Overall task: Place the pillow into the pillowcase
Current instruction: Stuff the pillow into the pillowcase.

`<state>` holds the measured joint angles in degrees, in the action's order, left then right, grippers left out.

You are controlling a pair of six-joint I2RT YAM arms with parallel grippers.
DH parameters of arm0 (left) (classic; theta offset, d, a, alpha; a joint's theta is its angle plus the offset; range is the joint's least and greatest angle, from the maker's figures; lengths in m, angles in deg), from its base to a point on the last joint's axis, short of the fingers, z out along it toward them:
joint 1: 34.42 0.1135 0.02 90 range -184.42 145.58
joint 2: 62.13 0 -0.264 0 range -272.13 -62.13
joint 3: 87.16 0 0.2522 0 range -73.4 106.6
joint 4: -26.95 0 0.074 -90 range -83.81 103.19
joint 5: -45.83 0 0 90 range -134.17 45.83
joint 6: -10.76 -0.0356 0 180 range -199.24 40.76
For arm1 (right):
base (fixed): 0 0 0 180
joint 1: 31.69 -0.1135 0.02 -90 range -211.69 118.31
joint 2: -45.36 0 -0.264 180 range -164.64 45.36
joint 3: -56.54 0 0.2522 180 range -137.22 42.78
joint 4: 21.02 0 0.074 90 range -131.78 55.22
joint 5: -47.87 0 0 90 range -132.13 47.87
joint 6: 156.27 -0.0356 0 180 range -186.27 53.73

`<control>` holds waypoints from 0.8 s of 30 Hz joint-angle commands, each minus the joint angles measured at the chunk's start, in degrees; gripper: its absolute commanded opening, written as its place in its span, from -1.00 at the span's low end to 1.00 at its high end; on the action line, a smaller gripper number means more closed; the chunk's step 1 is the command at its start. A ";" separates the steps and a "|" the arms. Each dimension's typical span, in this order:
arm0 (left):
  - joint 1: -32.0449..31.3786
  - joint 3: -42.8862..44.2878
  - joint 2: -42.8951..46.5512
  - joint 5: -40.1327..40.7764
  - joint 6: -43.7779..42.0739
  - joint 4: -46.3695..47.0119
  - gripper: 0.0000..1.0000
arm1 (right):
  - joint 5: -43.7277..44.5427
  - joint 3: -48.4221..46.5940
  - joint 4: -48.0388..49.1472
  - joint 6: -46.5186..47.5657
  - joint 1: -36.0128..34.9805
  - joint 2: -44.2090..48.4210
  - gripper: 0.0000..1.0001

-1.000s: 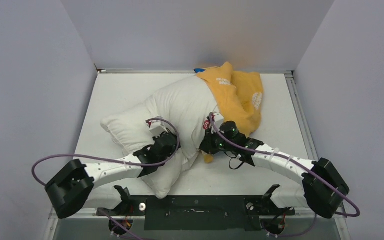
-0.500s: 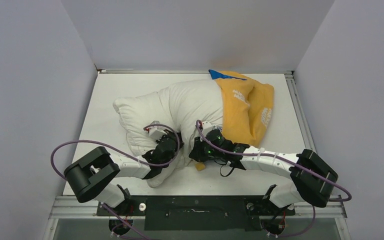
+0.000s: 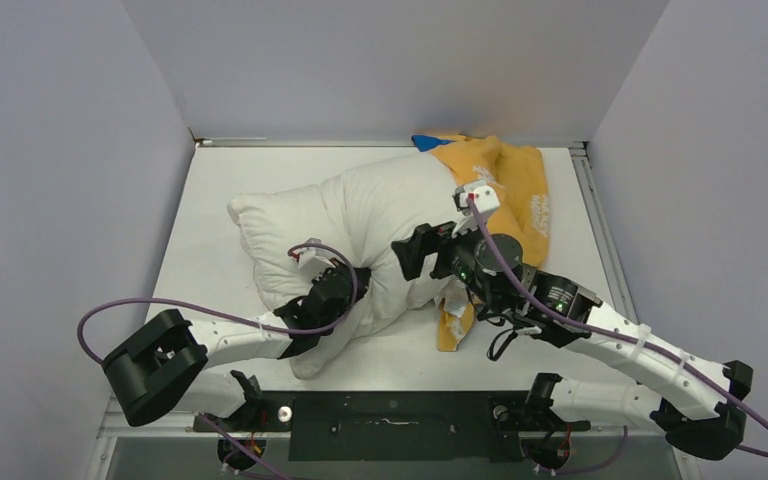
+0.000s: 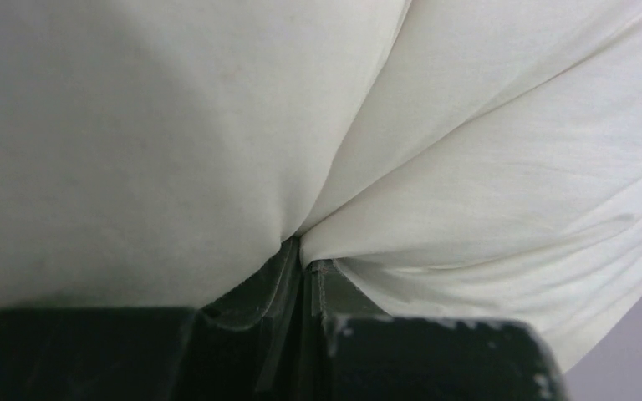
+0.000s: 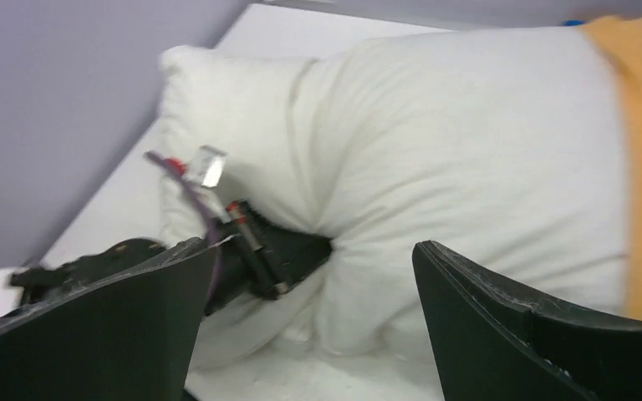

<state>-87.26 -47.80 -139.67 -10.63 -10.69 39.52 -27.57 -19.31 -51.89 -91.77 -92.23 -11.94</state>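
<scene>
Only the far end of the pillow (image 3: 360, 215) sat inside the pillowcase (image 3: 522, 195), the rest bare on the desk (image 3: 230, 180), while the left end effector (image 4: 305, 259) pinched pillow fabric and the right end effector (image 5: 313, 246) gaped empty.

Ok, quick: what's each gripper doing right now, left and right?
Left gripper: closed, pinching a fold of the pillow.
Right gripper: open, holding nothing.

White table (image 3: 230, 180), railed in metal along the edges. Carried the pillow (image 3: 360, 215) slantwise across the middle, plump and creased. Bore the pillowcase (image 3: 525, 195) too, orange-yellow, bunched over the pillow's far-right end, with a blue corner showing just behind the pillow and a loose flap trailing on the pillow's near-right side.
</scene>
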 commanded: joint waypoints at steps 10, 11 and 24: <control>-1.30 -0.47 -1.92 -7.84 -1.90 -19.76 -1.00 | 2.06 -3.22 -15.26 7.63 30.64 -9.64 0.54; -1.30 -0.43 -1.87 -7.87 -1.93 -19.88 -1.00 | 0.90 -3.24 -14.94 7.78 31.86 -10.63 0.50; -1.30 -0.12 -1.07 -8.23 -2.53 -20.43 -1.00 | -9.52 -4.00 -11.16 9.48 34.17 -13.89 -0.89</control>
<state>-87.26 -46.00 -138.00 -11.42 -11.52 33.81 -31.52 -21.99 -64.74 -83.29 -58.37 -26.80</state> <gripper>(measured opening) 0.030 0.088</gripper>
